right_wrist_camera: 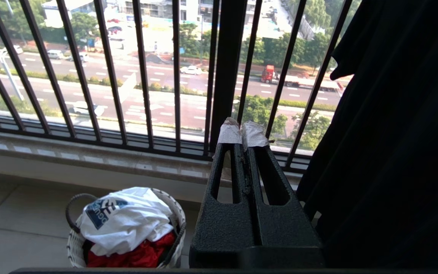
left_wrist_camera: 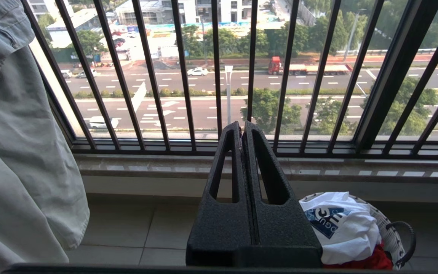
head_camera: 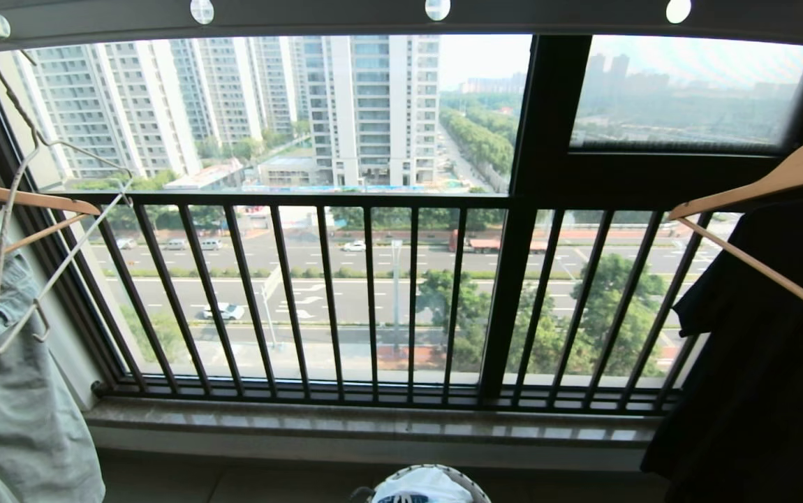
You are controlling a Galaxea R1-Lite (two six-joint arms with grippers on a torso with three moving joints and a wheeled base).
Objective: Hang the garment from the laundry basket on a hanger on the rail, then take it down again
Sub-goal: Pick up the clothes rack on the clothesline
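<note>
Black foam-textured fingers fill the near edge of each wrist view: the left hand [left_wrist_camera: 242,127] has its two fingers pressed flat together with nothing between them, and the right hand [right_wrist_camera: 243,131], its tips wrapped in white tape, is likewise pressed together and empty. Neither hand shows in the head view.

From the left wrist view the laundry basket [left_wrist_camera: 388,228] sits on the tiled floor [left_wrist_camera: 135,228] at about 4 o'clock of the hand; from the right wrist view it lies at about 8 o'clock. Both views show the garment [right_wrist_camera: 127,219], a white T-shirt with a dark blue print, crumpled on top, and a red cloth [right_wrist_camera: 135,255] beneath it. The head view catches only the basket's rim and a bit of shirt at 6 o'clock.

Only the head view shows the rail [head_camera: 401,15] with its round holes across 12 o'clock, and the thin wire hanger [head_camera: 21,209] hooked in the hole at 10 o'clock, hanging bare. Beside it at 8 o'clock a wooden hanger [head_camera: 17,199] carries a pale denim garment [head_camera: 10,391]; at 3 o'clock a second wooden hanger [head_camera: 778,175] holds a black shirt [head_camera: 771,363]. Black window railing [head_camera: 373,293] spans the middle.
</note>
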